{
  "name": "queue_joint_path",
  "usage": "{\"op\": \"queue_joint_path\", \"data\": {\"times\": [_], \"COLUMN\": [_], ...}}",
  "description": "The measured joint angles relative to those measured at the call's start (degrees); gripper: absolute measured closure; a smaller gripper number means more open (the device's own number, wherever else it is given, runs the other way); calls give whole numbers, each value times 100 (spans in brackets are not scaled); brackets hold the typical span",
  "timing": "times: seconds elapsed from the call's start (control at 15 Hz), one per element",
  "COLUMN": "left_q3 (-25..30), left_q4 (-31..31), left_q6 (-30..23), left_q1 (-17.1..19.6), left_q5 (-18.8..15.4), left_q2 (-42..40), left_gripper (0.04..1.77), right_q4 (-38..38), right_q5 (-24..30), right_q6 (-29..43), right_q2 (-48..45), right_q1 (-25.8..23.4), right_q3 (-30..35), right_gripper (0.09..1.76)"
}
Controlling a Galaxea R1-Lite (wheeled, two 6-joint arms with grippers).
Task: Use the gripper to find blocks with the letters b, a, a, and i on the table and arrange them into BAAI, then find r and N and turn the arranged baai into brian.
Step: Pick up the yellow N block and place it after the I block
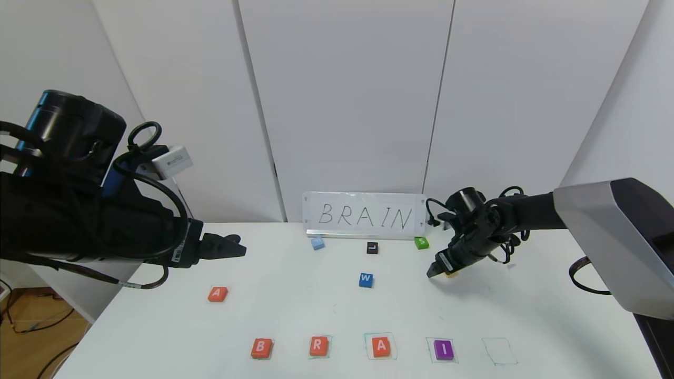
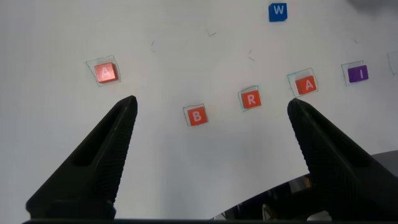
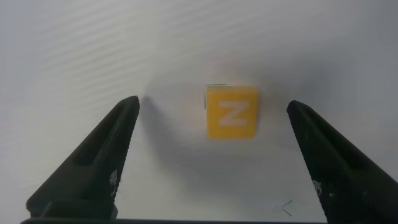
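The right tool hangs low over the far right of the white worktop, its fingers spread wide with the yellow N lying flat between them but touched by neither. In the head view the N is almost hidden behind that tool. The block sits nearer one finger than the other, so a closing grip may push it sideways or twist it before both fingers meet it, and a thin flat block could slip out on the lift.

Along the near edge, B, R, A and the purple I sit in a row, with one drawn green square still vacant at the right end (a careless set-down there could nudge the I). A spare A lies apart to the left.

The left tool hovers high at the left, fingers spread, holding nothing.

Farther back lie a blue W, a black L, a green S and a light blue block, before a card reading BRAIN. White wall panels stand behind.
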Motion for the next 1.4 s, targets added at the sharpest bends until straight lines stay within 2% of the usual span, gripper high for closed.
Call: {"op": "queue_joint_path", "data": {"times": [0.33,0.4,0.6,0.8,0.87,0.93,1.2,1.4], "left_q3": [0,0,9,11,11,11,6,0], "left_q4": [5,5,16,16,11,10,5,-6], "left_q6": [1,1,33,34,34,34,34,39], "left_q1": [15,17,11,13,15,17,45,107], "left_q5": [46,50,50,52,52,52,79,79], "left_q2": [-13,-13,-13,-24,-26,-26,-13,46], "left_gripper": [9,9,9,9,9,9,9,9], "right_q4": [57,57,60,148,211,241,271,663], "right_q5": [44,49,55,55,54,51,49,49], "right_q6": [-4,-9,-4,-23,-50,-61,-66,-182], "right_q2": [-13,-20,-30,-44,-52,-68,-138,-301], "right_q1": [-17,-17,-17,-22,-22,-20,0,-34], "right_q3": [-20,-9,11,20,20,20,26,63], "right_gripper": [14,22,71,104,123,132,132,132]}}
